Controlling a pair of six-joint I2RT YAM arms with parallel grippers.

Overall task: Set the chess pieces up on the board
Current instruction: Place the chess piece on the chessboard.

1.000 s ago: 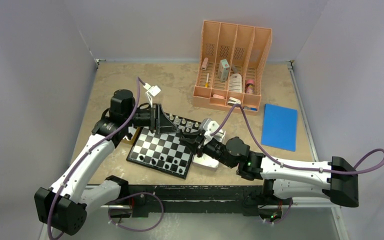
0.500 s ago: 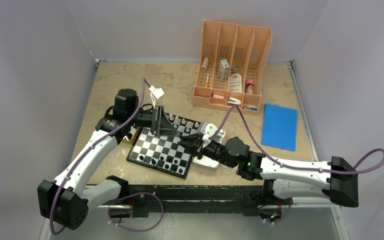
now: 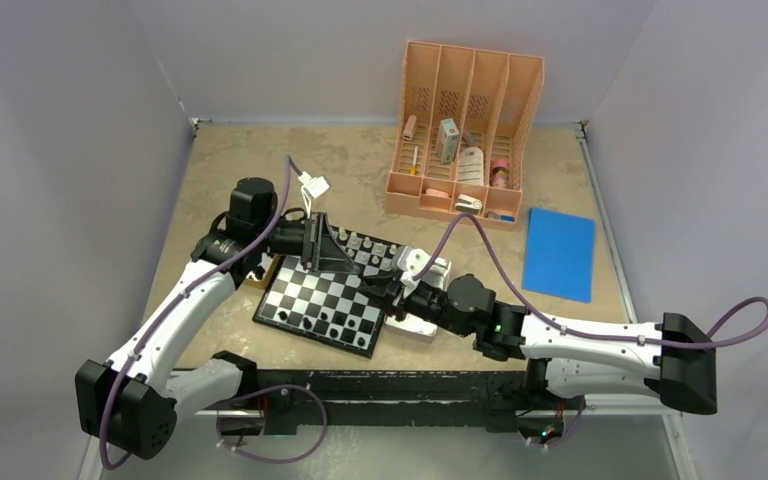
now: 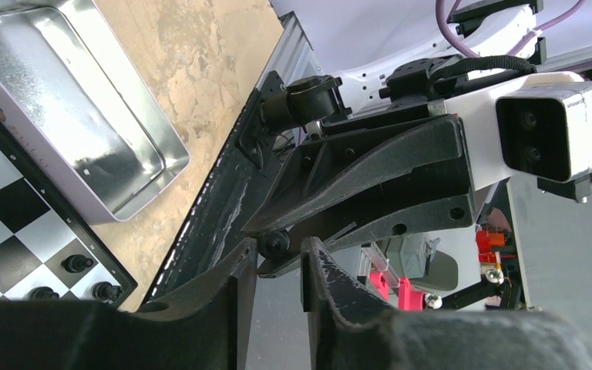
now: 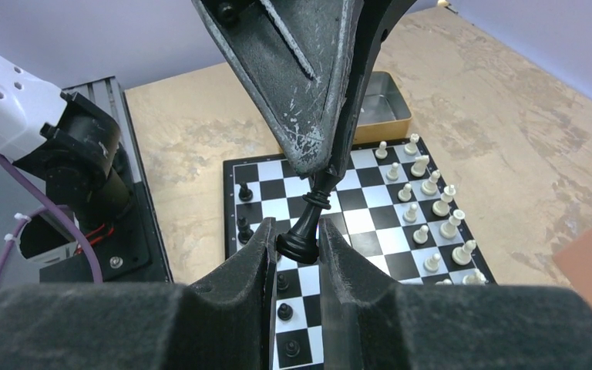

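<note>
The board (image 3: 310, 290) is lying flat, slightly skewed. Its white pieces (image 3: 358, 243) are standing along the 12 o'clock edge, black pieces (image 3: 330, 328) along 6 o'clock. One black piece (image 5: 302, 231) is hanging tilted above the 3 o'clock side.

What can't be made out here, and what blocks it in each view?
- Top view: the black piece in the right fingers is hidden under the wrists; the white pieces are too small to name.
- Right wrist view: the left fingers cover that piece's head, so its type and their grip are unclear.
- Left wrist view: the frame edge cuts off most of the board.
</note>
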